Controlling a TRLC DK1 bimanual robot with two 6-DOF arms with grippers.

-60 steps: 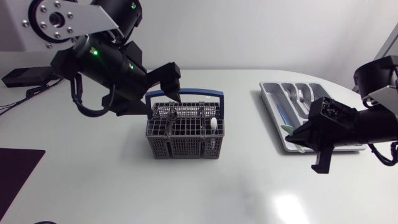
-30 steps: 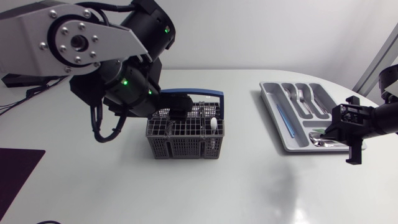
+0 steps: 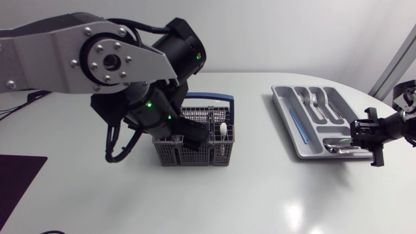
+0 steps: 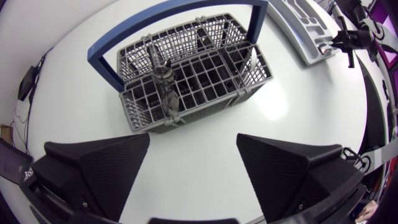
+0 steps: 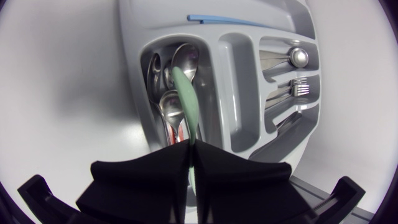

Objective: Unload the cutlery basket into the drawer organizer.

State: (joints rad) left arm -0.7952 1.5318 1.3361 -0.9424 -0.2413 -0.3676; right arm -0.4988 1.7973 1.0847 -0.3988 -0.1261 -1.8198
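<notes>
Cutlery basket [image 3: 188,155]: grey with a blue handle, mid-counter [image 3: 260,195]; a white utensil [image 3: 222,132] stands inside.
Drawer organizer [image 3: 283,112]: at 3 o'clock from the basket, with cutlery in its compartments.
Left jaws: spread wide and empty, the basket just ahead.
Right jaws: closed on a green spoon [image 5: 186,99], above the organizer's spoon compartment at its 6 o'clock end.

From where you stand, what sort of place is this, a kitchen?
Probably a robotics test bench rather than a kitchen: a plain white table, my left arm and right arm over it, with a cutlery basket and drawer organizer set out.
</notes>
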